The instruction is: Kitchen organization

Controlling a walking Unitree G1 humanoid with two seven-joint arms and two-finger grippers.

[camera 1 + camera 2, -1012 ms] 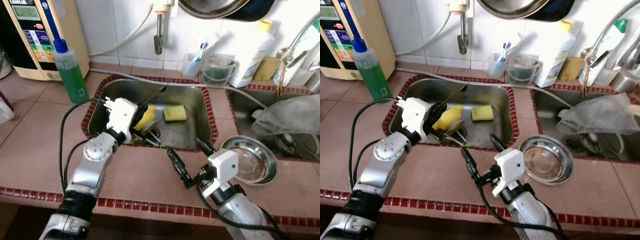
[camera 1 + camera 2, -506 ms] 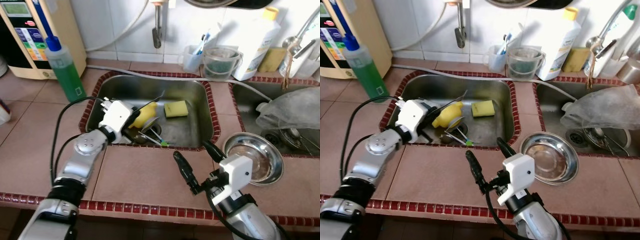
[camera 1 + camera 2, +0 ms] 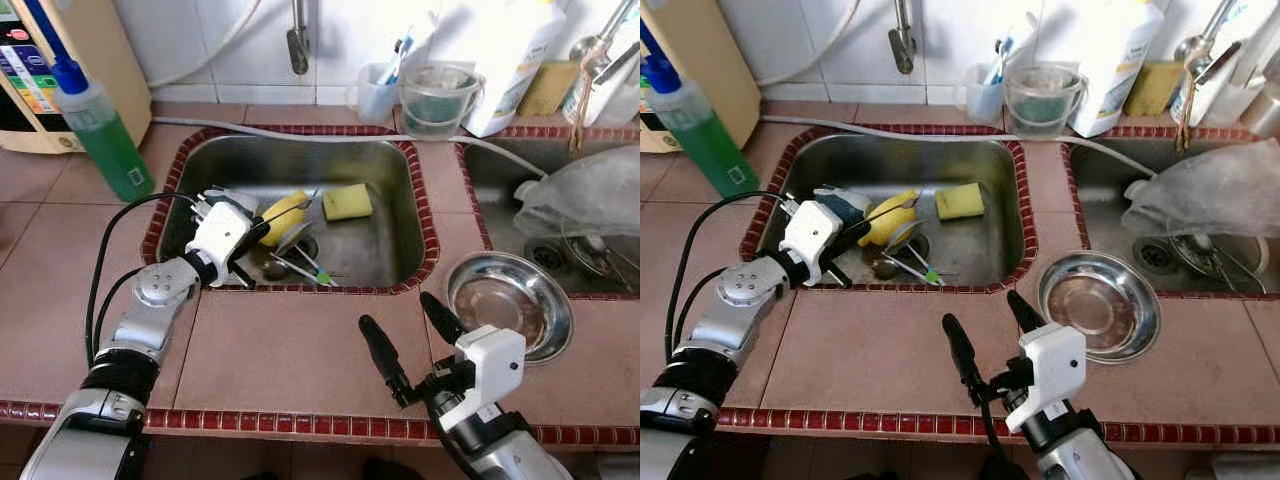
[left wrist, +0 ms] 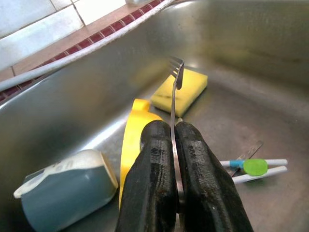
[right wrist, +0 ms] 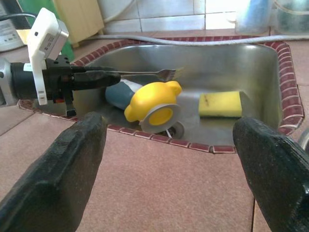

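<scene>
Left wrist view: fork (image 4: 175,104) pinched between left gripper (image 4: 175,145) fingers.

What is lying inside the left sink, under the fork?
Below the fork held by the left gripper lie a yellow bowl, a blue cup, a yellow sponge and some cutlery. The drain is mostly covered.
</scene>
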